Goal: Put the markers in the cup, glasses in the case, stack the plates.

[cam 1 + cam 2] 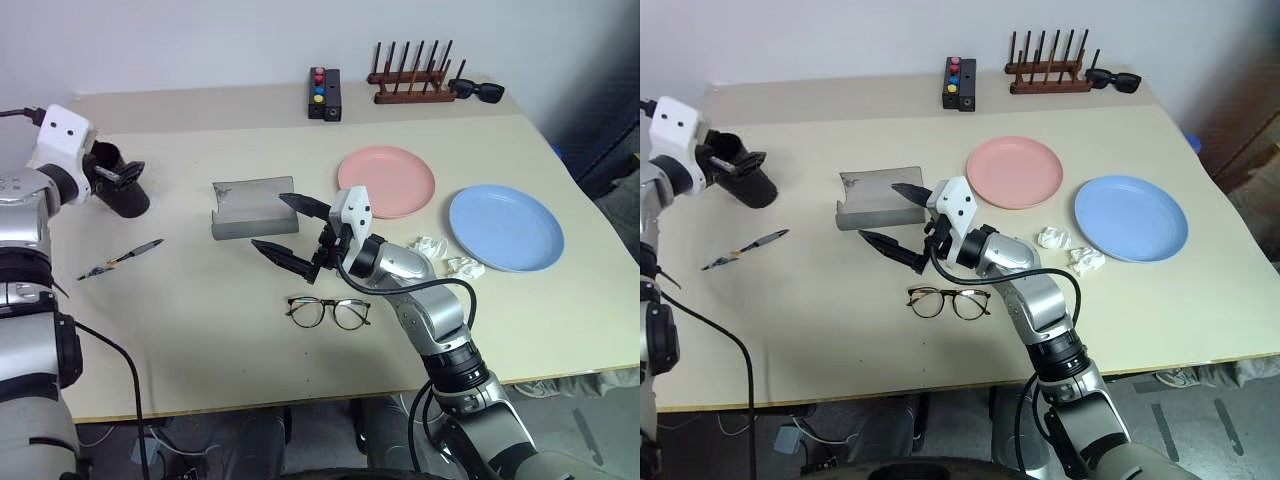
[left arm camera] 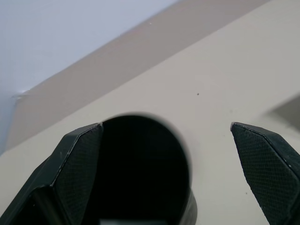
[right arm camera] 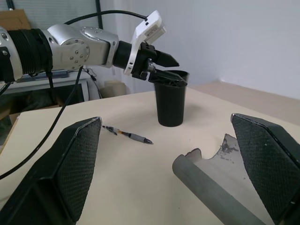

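My left gripper (image 3: pixel 161 63) hangs spread wide over the black cup's (image 3: pixel 170 104) rim, grasping nothing. My right gripper (image 1: pixel 288 232) gapes empty just beside the open grey case (image 1: pixel 250 207). Eyeglasses (image 1: pixel 328 312) lie near the case; a marker (image 1: pixel 121 259) lies near the cup.

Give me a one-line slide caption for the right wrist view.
Left hand open above the black cup; one marker on the table, open grey case in the foreground.
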{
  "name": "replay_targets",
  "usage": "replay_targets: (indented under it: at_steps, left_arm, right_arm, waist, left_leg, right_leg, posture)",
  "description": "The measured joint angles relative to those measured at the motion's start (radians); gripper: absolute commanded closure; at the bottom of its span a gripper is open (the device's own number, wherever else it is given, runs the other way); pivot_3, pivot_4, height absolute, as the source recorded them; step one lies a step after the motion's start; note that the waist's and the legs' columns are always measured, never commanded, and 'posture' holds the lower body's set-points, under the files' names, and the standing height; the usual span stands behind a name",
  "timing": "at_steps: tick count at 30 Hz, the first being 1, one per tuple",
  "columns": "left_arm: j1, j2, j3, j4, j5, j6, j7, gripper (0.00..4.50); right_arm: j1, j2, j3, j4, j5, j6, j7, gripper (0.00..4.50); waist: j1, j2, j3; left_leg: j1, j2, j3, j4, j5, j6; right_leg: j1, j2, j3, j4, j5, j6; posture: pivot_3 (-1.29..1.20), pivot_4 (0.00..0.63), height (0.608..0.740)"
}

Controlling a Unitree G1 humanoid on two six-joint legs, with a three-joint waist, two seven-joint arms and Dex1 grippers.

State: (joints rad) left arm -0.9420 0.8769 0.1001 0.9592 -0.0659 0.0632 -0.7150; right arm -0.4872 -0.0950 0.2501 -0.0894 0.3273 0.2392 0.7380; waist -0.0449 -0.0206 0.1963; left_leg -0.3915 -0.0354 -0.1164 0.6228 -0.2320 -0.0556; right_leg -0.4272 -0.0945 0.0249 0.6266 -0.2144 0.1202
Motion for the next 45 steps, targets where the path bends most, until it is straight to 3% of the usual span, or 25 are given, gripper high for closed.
replay_targets:
  at_steps: [8, 15, 19, 26, 32, 45]
  left_arm:
    - [0.000, 0.000, 0.009, 0.003, -0.005, -0.018, -0.004, 0.04]
    - [0.025, 0.022, 0.056, -0.115, -0.074, -0.051, -0.146, 0.04]
    - [0.137, 0.107, 0.077, -0.288, -0.157, 0.011, -0.359, 0.04]
    - [0.343, 0.167, 0.023, -0.419, -0.124, 0.057, -0.485, 0.04]
    - [0.344, 0.194, -0.068, -0.363, -0.028, 0.026, -0.514, 0.04]
    - [0.175, 0.150, -0.251, 0.006, 0.173, -0.134, -0.604, 0.04]
  right_arm:
    - [0.000, 0.000, 0.000, 0.000, 0.000, 0.000, 0.001, 0.00]
    - [-0.001, -0.001, 0.000, 0.000, 0.000, 0.000, 0.001, 0.00]
    - [-0.001, -0.003, -0.003, 0.000, 0.000, 0.000, 0.000, 0.00]
    - [-0.004, -0.002, -0.002, 0.001, -0.001, -0.001, 0.001, 0.00]
    - [-0.009, -0.015, 0.007, 0.005, -0.010, -0.001, 0.017, 0.00]
    - [-0.011, -0.087, 0.028, 0.006, -0.019, 0.020, 0.108, 0.00]
  waist:
    - [0.000, 0.000, 0.000]
    - [-0.002, 0.000, 0.000]
    - [-0.014, 0.000, 0.000]
    - [-0.017, 0.000, 0.000]
    - [-0.013, 0.000, 0.000]
    - [-0.007, 0.000, 0.000]
  left_leg:
    - [0.000, 0.000, 0.000, 0.000, 0.000, 0.000]
    - [0.000, 0.000, 0.000, 0.000, 0.000, 0.000]
    - [0.000, 0.000, 0.000, -0.001, 0.000, 0.000]
    - [0.001, 0.000, 0.000, 0.000, 0.000, 0.000]
    - [0.000, 0.000, 0.000, 0.000, 0.000, 0.000]
    - [0.000, 0.000, 0.000, 0.000, 0.000, 0.000]
  right_leg:
    - [0.000, 0.000, 0.000, 0.000, 0.000, 0.000]
    - [0.000, 0.000, 0.000, 0.000, 0.000, 0.000]
    - [-0.001, 0.000, 0.000, 0.001, 0.000, 0.000]
    - [-0.001, 0.000, 0.000, 0.002, -0.001, -0.001]
    - [-0.001, 0.000, 0.000, 0.002, -0.001, -0.001]
    - [-0.001, 0.001, 0.000, 0.003, -0.001, -0.001]
  posture:
    - [0.00, 0.150, 0.739]
    - [0.00, 0.150, 0.739]
    - [0.00, 0.150, 0.739]
    - [0.00, 0.150, 0.739]
    - [0.00, 0.150, 0.739]
    - [0.00, 0.150, 0.739]
